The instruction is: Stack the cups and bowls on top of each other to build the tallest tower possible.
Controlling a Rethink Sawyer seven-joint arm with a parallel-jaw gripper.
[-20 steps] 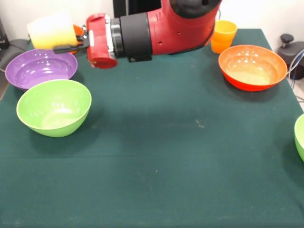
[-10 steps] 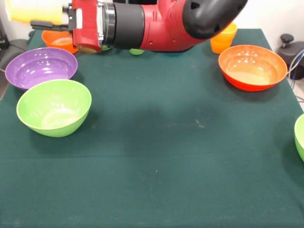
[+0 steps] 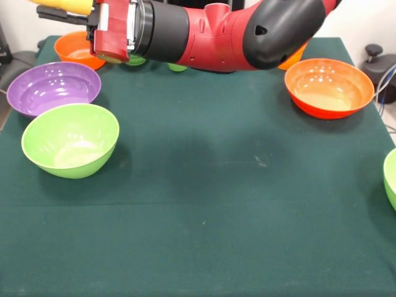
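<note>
Carrying: yellow cup (image 3: 62,5), clamped sideways in gripper (image 3: 67,10), held high.
Next: turn it upright, lower onto purple bowl (image 3: 52,88).

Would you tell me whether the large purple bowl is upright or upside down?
Upright: the purple bowl rests with its opening upward, its empty inside showing.

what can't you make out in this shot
Front view only:
- Yellow cup: cut off by the top edge, only its lower side shows.
- Gripper: mostly in frame, but its grip on the cup can't be confirmed.
- Orange cup: nearly all hidden behind the arm.
- Small green items: only slivers show under the arm.
- Right green bowl: cut off by the right edge.
</note>
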